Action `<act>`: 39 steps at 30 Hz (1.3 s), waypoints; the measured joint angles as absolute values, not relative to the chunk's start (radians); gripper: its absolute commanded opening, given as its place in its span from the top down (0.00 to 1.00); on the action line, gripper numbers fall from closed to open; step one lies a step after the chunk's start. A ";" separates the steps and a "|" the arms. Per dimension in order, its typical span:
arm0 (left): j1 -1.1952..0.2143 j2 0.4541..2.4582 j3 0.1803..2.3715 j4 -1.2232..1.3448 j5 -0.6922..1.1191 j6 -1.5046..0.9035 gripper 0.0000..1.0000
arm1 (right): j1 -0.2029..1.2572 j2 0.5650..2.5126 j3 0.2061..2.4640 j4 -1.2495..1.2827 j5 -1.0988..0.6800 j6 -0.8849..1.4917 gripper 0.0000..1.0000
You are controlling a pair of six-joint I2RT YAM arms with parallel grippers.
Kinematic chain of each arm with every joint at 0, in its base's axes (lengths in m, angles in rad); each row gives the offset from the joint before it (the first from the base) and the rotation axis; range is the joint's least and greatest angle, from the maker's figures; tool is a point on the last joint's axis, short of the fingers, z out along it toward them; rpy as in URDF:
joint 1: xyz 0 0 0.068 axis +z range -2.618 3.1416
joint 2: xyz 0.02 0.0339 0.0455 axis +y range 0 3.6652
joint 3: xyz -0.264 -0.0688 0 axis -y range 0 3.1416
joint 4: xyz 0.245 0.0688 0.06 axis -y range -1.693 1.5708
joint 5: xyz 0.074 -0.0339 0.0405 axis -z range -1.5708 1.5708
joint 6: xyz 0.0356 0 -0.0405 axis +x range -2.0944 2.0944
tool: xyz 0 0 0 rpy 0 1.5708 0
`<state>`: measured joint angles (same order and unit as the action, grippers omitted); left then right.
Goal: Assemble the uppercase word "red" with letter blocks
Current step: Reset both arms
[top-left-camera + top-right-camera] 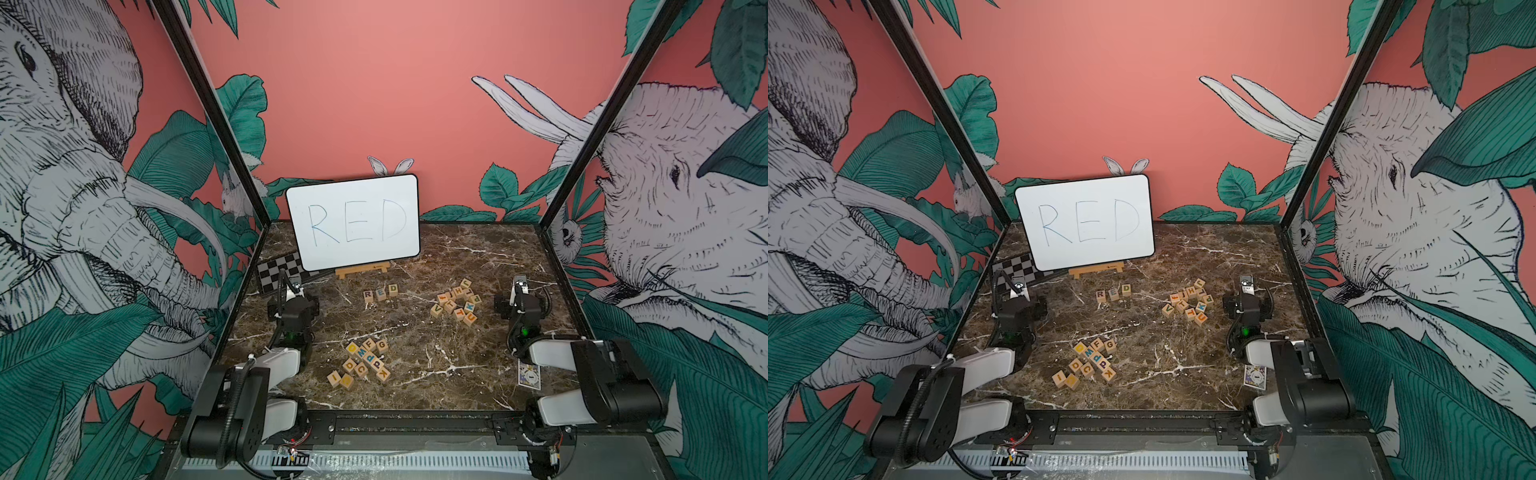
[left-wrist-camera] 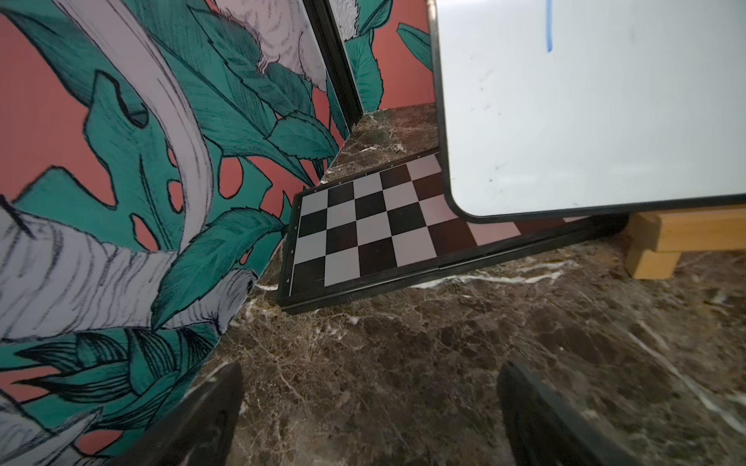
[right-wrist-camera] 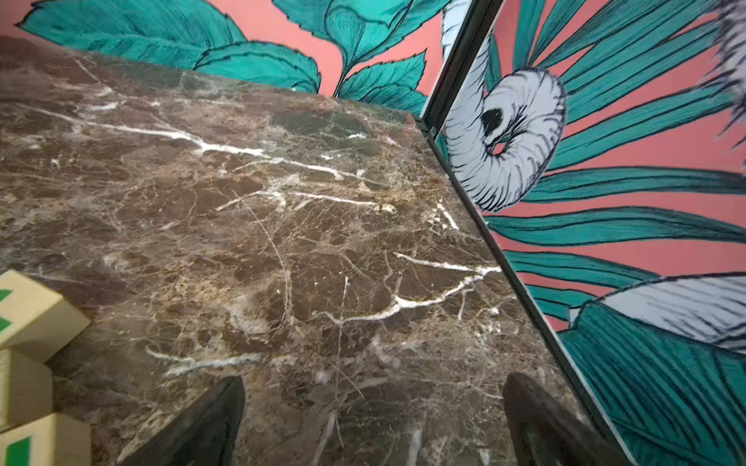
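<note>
Three letter blocks showing R, E and D (image 1: 380,293) (image 1: 1113,293) stand in a row on the marble table, in front of the whiteboard. They read as the uppercase word "red". My left gripper (image 2: 369,387) is open over bare marble at the table's left, facing the chessboard, well left of the row. My right gripper (image 3: 373,383) is open over bare marble near the right wall, with nothing between its fingers. In both top views the left arm (image 1: 293,311) and right arm (image 1: 521,305) sit apart from the row.
A whiteboard (image 1: 353,222) with "RED" handwritten stands on a wooden easel (image 1: 361,272). A chessboard (image 2: 363,230) lies at the back left. Loose block piles lie near the front (image 1: 361,361) and at the right (image 1: 457,301), beside my right gripper. A card (image 1: 530,374) lies front right.
</note>
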<state>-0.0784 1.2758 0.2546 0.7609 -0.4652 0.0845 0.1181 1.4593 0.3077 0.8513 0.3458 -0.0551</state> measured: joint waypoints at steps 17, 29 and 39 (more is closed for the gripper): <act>-0.036 1.562 0.288 0.974 -0.220 0.036 0.01 | 0.068 1.536 0.381 0.848 0.223 -0.023 0.01; -0.045 1.561 0.345 0.944 -0.216 0.046 0.00 | 0.058 1.536 0.381 0.832 0.212 -0.006 0.01; -0.055 1.561 0.376 0.918 -0.201 0.061 0.00 | 0.057 1.536 0.381 0.828 0.203 -0.004 0.01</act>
<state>-0.0547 1.5612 0.3763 0.9184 -0.2008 0.0612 0.0574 1.5356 0.3813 0.8284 0.2028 -0.0044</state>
